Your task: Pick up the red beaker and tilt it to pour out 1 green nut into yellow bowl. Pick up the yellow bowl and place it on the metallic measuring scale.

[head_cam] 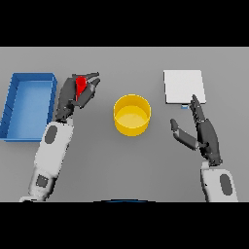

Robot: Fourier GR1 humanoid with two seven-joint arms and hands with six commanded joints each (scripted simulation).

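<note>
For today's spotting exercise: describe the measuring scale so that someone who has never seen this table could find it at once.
Start at the yellow bowl in the middle of the grey table. Look up and to its right: the measuring scale is the flat, pale square plate lying just beyond the fingertips of the open right hand. Unlike the blue tray opposite, it has no walls.

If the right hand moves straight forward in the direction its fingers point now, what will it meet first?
Probably the metallic measuring scale. The right hand is open, its fingertips pointing up the view and ending just at the scale's near edge. Height above the table is unclear, so it might pass over it.
</note>
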